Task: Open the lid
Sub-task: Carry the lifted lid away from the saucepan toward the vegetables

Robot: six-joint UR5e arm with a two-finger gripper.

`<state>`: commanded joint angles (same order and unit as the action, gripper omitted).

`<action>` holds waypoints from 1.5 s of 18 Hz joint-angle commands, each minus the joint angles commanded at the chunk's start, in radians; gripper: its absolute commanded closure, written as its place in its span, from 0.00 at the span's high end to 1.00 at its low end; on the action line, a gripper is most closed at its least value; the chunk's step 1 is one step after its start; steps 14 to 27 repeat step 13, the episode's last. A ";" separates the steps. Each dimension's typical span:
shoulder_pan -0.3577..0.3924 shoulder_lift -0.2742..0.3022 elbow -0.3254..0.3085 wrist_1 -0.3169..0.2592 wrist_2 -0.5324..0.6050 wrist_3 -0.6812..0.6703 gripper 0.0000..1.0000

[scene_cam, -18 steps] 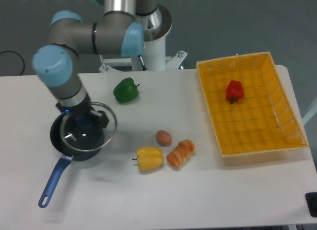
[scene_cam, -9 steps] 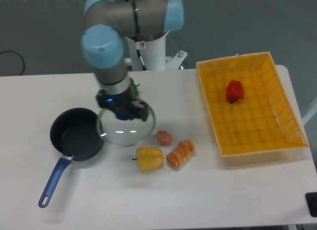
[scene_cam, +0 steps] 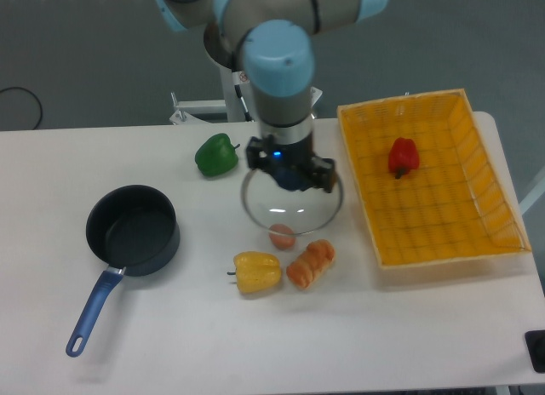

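The lid [scene_cam: 292, 209], a clear glass disc with a thin metal rim, hangs above the middle of the table, well to the right of the dark blue saucepan [scene_cam: 132, 230]. My gripper [scene_cam: 290, 174] is shut on its blue centre knob, which shows only partly under the fingers. The saucepan stands uncovered at the left, its long blue handle pointing to the front left. Seen through the glass, a small brown egg-shaped thing [scene_cam: 282, 236] lies under the lid's front edge.
A green pepper [scene_cam: 216, 155] lies behind the saucepan. A yellow pepper [scene_cam: 257, 272] and an orange bread-like piece [scene_cam: 311, 264] lie in front of the lid. An orange basket [scene_cam: 491, 226] at the right holds a red pepper [scene_cam: 403, 157].
The lid came off the saucepan and travelled to the right with my gripper, from over the pan to above the table's middle. The saucepan stayed in place.
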<state>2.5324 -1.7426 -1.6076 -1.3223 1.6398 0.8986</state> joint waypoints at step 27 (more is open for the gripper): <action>0.097 -0.006 -0.002 -0.018 0.005 0.167 0.40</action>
